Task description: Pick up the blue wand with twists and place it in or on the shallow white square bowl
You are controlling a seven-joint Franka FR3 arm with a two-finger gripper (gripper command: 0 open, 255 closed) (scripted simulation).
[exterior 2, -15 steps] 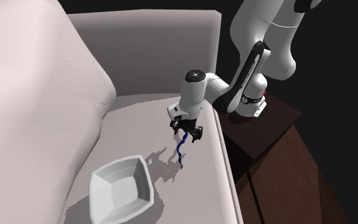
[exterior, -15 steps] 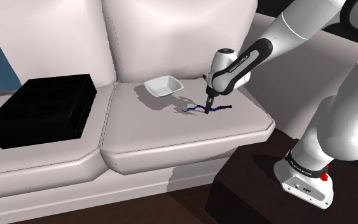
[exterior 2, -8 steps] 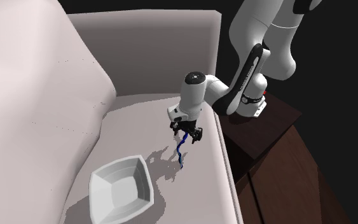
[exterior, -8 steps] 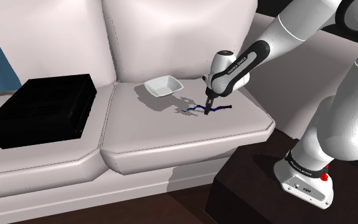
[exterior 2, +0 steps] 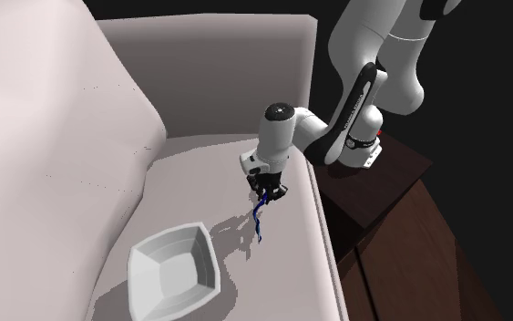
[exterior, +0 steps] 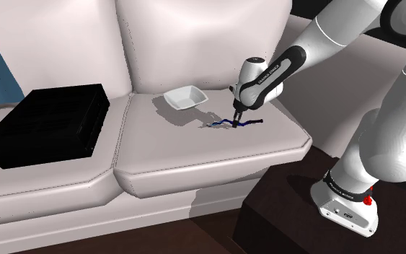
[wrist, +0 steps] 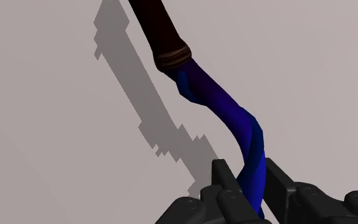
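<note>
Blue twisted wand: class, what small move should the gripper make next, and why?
Probably a short straight lift. The gripper is shut on the wand, the wand is down at the sofa cushion, and the white square bowl sits apart from it, so it likely needs clearance before being carried there.

Twisted blue wand (wrist: 234, 121): the shaft is rendered deep blue, shaded toward violet along the spiral ridges. Its far end is coloured dark maroon, with a thin tan-brown ring at the join. All-black two-finger gripper (wrist: 247, 177) is drawn plain black, unmarked. Shallow white square bowl (exterior: 186, 97) is shown plain white, grey-shaded inside. Smooth off-white sofa (exterior: 194, 148) is coloured pale pinkish white, unpatterned, with grey shadows on it. Flat black box (exterior: 50, 126) is rendered solid black. White robot arm (exterior: 381, 137) is banded with dark joints. A small red button (exterior: 368, 200) is seen at its base. Dark brown stand (exterior: 280, 224) is shown unpatterned.
</note>
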